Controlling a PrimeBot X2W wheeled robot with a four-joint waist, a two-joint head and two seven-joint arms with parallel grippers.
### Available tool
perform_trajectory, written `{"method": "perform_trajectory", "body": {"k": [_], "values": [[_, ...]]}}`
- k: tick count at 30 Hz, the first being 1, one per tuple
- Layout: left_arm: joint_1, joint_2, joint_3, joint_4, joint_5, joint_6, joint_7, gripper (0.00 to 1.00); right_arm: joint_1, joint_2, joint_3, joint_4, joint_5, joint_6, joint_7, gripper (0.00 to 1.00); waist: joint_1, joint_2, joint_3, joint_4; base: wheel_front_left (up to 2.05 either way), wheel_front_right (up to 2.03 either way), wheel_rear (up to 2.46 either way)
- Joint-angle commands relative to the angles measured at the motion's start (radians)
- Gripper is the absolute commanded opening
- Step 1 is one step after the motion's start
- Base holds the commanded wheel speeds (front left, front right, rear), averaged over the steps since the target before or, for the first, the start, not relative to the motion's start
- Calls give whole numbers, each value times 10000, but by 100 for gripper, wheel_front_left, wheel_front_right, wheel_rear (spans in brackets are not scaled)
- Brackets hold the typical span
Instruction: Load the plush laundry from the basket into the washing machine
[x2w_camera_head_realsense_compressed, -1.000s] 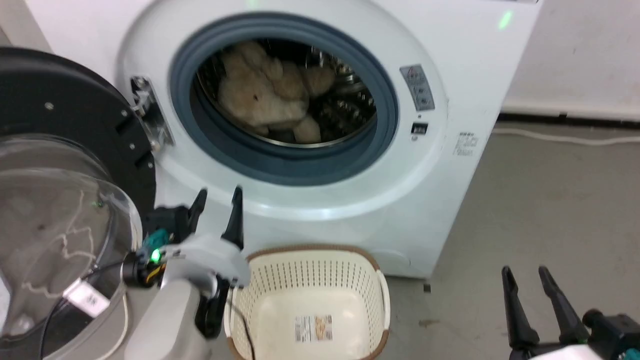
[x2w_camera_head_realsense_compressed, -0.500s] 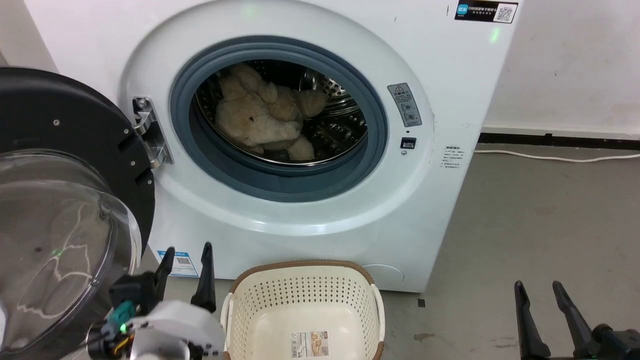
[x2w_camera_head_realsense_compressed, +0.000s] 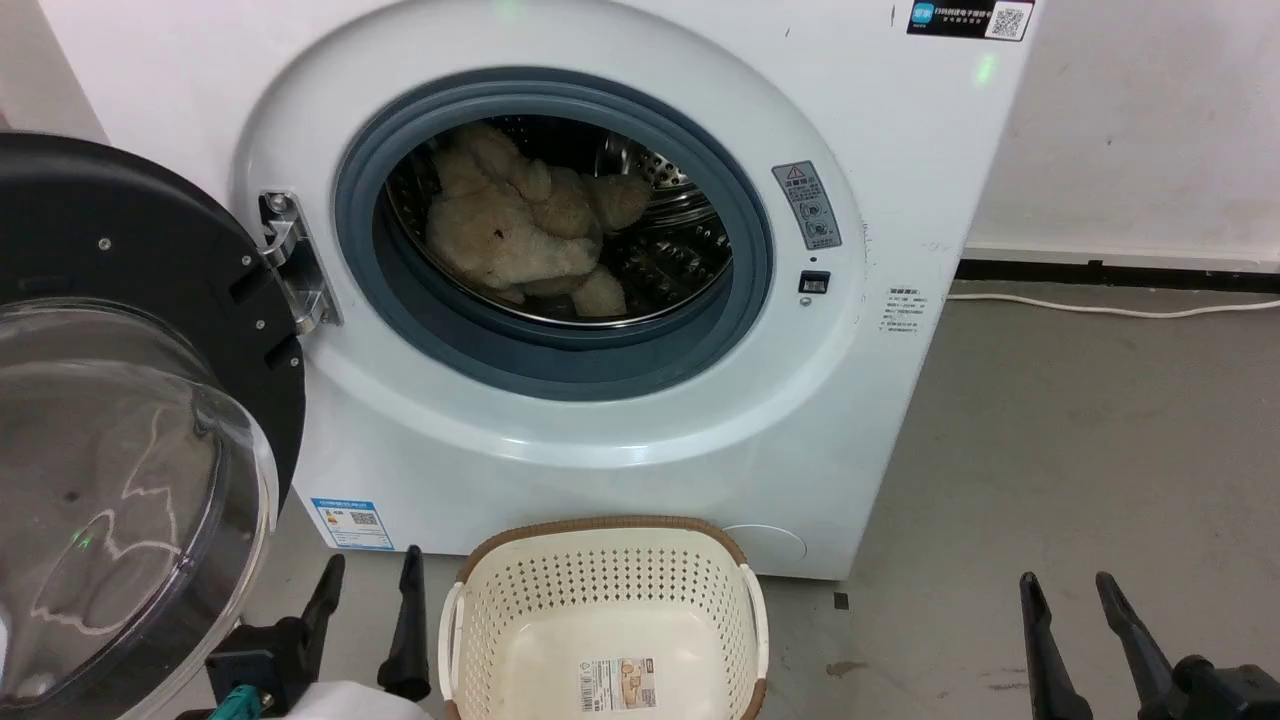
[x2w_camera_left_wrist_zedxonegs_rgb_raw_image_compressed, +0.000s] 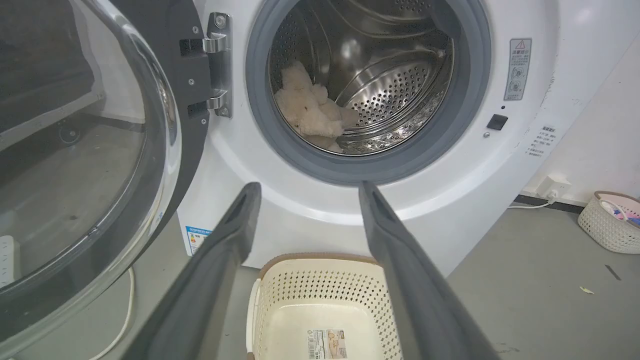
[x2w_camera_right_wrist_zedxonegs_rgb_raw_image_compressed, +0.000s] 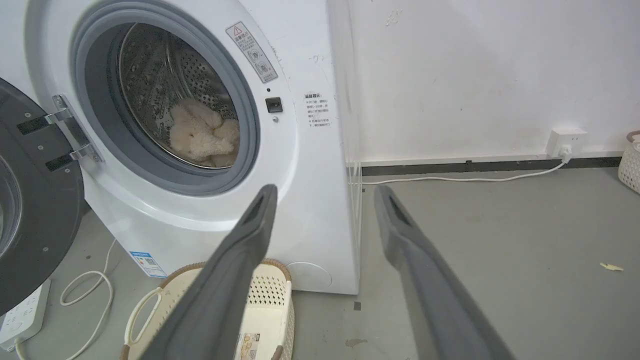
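Note:
The cream-beige plush laundry (x2w_camera_head_realsense_compressed: 520, 235) (x2w_camera_left_wrist_zedxonegs_rgb_raw_image_compressed: 310, 107) (x2w_camera_right_wrist_zedxonegs_rgb_raw_image_compressed: 200, 132) lies inside the steel drum of the white washing machine (x2w_camera_head_realsense_compressed: 880, 420) (x2w_camera_left_wrist_zedxonegs_rgb_raw_image_compressed: 500, 165) (x2w_camera_right_wrist_zedxonegs_rgb_raw_image_compressed: 310, 200), whose black-rimmed bubble door (x2w_camera_head_realsense_compressed: 120, 400) (x2w_camera_left_wrist_zedxonegs_rgb_raw_image_compressed: 100, 150) hangs open to the left. On the floor in front stands the oval basket (x2w_camera_head_realsense_compressed: 600, 610) (x2w_camera_left_wrist_zedxonegs_rgb_raw_image_compressed: 325, 310) (x2w_camera_right_wrist_zedxonegs_rgb_raw_image_compressed: 260, 305); nothing but its label sticker shows inside. My left gripper (x2w_camera_head_realsense_compressed: 372, 565) (x2w_camera_left_wrist_zedxonegs_rgb_raw_image_compressed: 305, 187) is open at the lower left, beside the basket. At the lower right, over bare floor, my right gripper (x2w_camera_head_realsense_compressed: 1068, 585) (x2w_camera_right_wrist_zedxonegs_rgb_raw_image_compressed: 325, 189) is open too.
A white cable (x2w_camera_head_realsense_compressed: 1120, 308) (x2w_camera_right_wrist_zedxonegs_rgb_raw_image_compressed: 460, 177) runs along the wall's base to a socket (x2w_camera_right_wrist_zedxonegs_rgb_raw_image_compressed: 562, 140). A power strip and looped cord (x2w_camera_right_wrist_zedxonegs_rgb_raw_image_compressed: 30, 312) lie under the open door. A small wicker basket (x2w_camera_left_wrist_zedxonegs_rgb_raw_image_compressed: 612, 220) with items sits on the grey floor at far right.
My left gripper has drawn back from in front of the washer opening to the bottom edge beside the basket. The camera has tilted, showing more of the washer's top.

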Motion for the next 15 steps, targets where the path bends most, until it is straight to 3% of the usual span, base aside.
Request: {"method": "perform_trajectory", "body": {"k": [1,15], "values": [[157,124,-94,-105,96,5,131,100,213,-6,27,36,64,8,-44,100,0,0,10,22,0,0,0],[-38,290,-295,-477,413,223,227,100,79,-6,218,118,53,8,51,100,0,0,134,-26,0,0,0]]}}
